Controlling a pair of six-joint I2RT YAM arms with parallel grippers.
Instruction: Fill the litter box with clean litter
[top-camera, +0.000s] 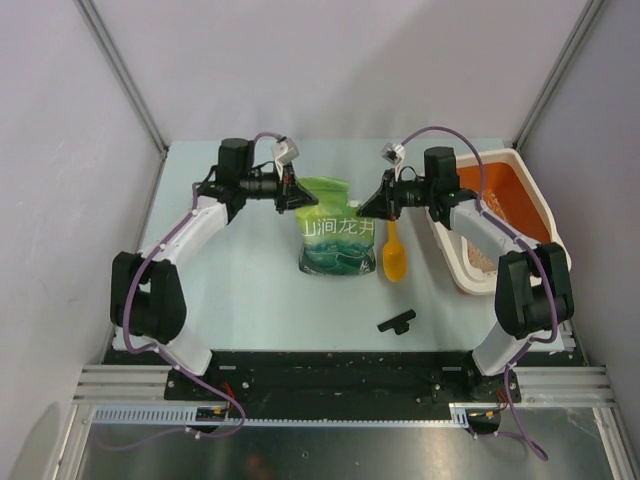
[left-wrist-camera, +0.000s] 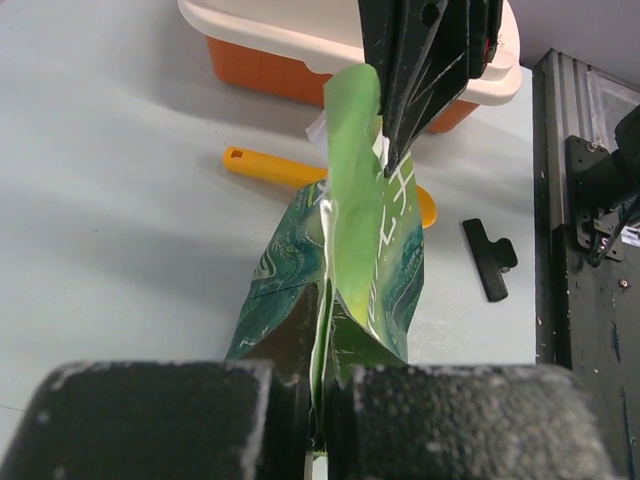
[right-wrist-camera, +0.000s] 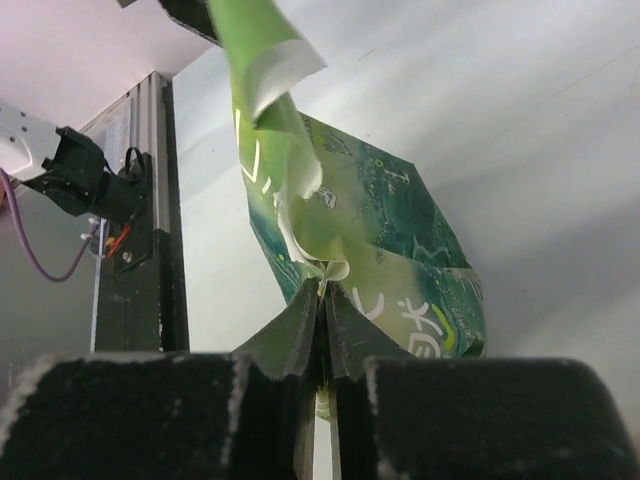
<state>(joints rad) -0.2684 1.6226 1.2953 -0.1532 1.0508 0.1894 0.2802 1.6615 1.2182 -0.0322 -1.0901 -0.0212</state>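
Litter box (top-camera: 505, 200), rounded white-rimmed plastic, lies near the crinkly green bag (top-camera: 335, 235).

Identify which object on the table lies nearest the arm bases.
The black clip, lying alone; the orange scoop, green bag and litter box all sit farther back.

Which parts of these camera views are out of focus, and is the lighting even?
Top external: sharp throughout, soft even light, faint shadows by the green bag. Left wrist: the left pincer at the bottom is blurred, the bag beyond sharp. Right wrist: the right pincer is dark and soft, the bag's upper flap bright.
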